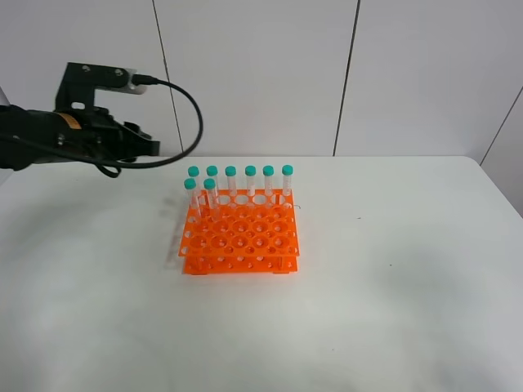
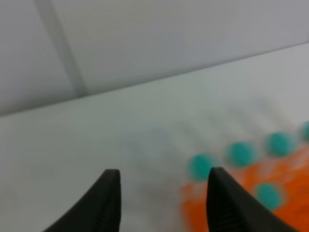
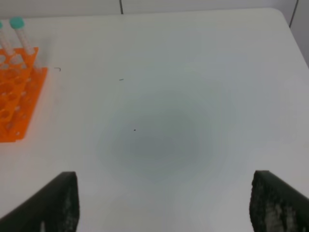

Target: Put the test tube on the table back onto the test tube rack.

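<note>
Eight tubes stood upright in the test tube rack [image 1: 239,233], along its back rows. Left gripper [image 2: 161,193] hung empty, jaws parted, behind the rack's left corner. Right gripper [image 3: 164,203] gaped wide and empty over the table [image 3: 193,72] beside the rack.

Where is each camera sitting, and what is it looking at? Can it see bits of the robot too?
Exterior high: up high, looking down at the table and test tube rack; the left arm shows.
Left wrist: on the left arm, blurry, facing the rack and wall; its left pincer shows, open and empty.
Right wrist: on the right arm, looking down at bare table; its right pincer shows, wide open.
Shared: all three see the orange rack with teal-capped tubes.
</note>
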